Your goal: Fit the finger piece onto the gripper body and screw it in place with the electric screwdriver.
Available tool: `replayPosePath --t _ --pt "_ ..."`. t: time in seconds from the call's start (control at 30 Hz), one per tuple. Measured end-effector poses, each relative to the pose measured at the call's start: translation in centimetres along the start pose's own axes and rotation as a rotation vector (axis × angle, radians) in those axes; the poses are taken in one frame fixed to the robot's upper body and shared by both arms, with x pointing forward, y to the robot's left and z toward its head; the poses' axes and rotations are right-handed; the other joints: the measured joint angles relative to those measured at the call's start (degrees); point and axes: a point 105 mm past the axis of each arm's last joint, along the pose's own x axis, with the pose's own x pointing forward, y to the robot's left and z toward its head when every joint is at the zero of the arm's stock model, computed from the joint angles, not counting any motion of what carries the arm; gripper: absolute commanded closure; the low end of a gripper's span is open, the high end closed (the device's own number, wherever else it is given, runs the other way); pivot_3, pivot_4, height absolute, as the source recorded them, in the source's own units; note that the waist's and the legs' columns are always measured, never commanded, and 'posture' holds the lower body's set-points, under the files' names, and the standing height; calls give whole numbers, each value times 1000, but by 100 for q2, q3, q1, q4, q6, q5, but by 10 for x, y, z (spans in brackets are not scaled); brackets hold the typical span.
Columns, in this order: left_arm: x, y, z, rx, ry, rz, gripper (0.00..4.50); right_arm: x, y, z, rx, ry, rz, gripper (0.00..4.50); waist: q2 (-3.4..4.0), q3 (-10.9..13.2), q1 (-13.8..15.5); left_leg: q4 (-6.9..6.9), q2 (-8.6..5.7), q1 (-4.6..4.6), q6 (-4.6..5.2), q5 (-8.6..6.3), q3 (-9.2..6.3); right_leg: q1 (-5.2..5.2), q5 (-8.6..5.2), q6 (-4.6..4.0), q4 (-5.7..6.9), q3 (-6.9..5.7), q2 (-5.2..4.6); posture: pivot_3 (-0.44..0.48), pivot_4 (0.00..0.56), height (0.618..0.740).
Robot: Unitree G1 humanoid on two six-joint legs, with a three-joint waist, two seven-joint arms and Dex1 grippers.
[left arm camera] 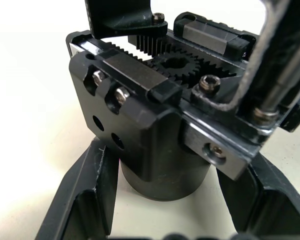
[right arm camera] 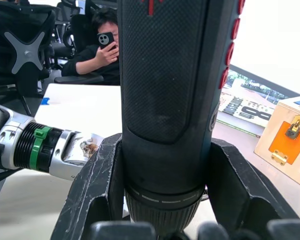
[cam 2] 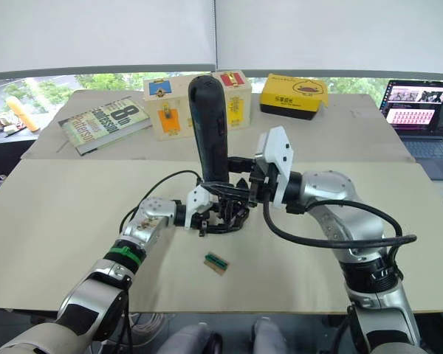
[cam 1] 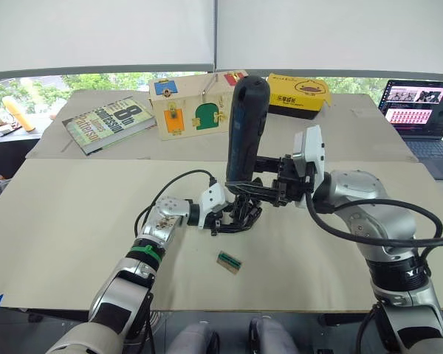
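Standing almost straight up in the middle of the table (cam 1: 74, 221), the electric screwdriver (cam 1: 245, 129) is squeezed between the two black fingers of the right gripper (cam 1: 269, 188). The right wrist view shows those fingers (right arm camera: 97, 190) pressed on both sides of its thick dark body, near the low end, and red buttons run down one side. Its tip points down at the gripper body (left arm camera: 155, 115), but the tip itself is hidden behind the hands.

The gripper body stands on the table, between the fingers of the left gripper (cam 1: 232, 217). In the left wrist view the left fingers (left arm camera: 85, 195) stand on each side of its round base, but I cannot tell if they really squeeze it. On top of the block you can see little gear teeth, screws and empty holes.

A small green block (cam 1: 229, 261) lies alone on the table, a little nearer the robot.

Farther back sit a book (cam 1: 107, 122), a wooden box with little coloured doors (cam 1: 188, 110), a yellow box (cam 1: 299, 94) and a laptop (cam 1: 419, 110). A person holding up a phone (right arm camera: 104, 42) sits in a chair beyond the table.
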Motion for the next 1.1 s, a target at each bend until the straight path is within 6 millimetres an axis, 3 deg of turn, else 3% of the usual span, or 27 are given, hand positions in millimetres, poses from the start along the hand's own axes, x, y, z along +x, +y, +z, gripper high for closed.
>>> replayPosePath --t 0.2,0.4,0.57,0.63,0.7,0.77,0.9,1.1 --pt "-1 2 4 12 -3 0 2221 2 -2 17 21 -27 5 2608 0 2 -8 1 -1 -35 0 0 0 -29 0 0 -3 -4 1 0 150 740" --pt "1 1 4 14 -12 -1 2221 -2 4 75 -51 -172 53 2608 0 3 -8 -10 -3 -42 0 0 -16 -35 0 0 -8 -42 2 0 150 740" --pt "1 0 2 6 -23 23 2221 -5 12 67 32 -146 67 2608 0 3 -8 1 -5 -43 0 0 -21 -25 0 0 -11 -36 -3 0 150 740" --pt "-1 -1 2 -4 -24 33 1207 -9 11 63 82 -131 55 2608 -1 3 -11 3 -3 -43 0 0 -21 -25 0 0 -9 -31 -3 0 150 740" --pt "-16 -3 3 -14 -28 38 267 -23 8 63 155 -101 25 2608 -1 5 -18 -4 0 -44 0 0 -23 -29 0 -1 -9 -23 -3 0 150 740" --pt "-46 -4 4 -28 -12 63 59 -44 1 63 231 -56 -46 2608 0 7 -31 -16 3 -42 -1 0 -30 -31 -2 -4 -11 -22 -1 0 150 740" --pt "-101 -14 24 -34 -17 96 59 -88 -15 34 493 109 -237 2608 4 9 -20 -40 3 -23 -1 0 -32 -17 -6 -11 -26 -23 -3 0 150 740" --pt "-148 -45 46 -40 28 120 59 -171 -20 -66 992 482 -619 2608 11 13 14 -38 -3 -14 -3 1 -29 -1 -7 -11 -34 -21 -9 0 150 740"
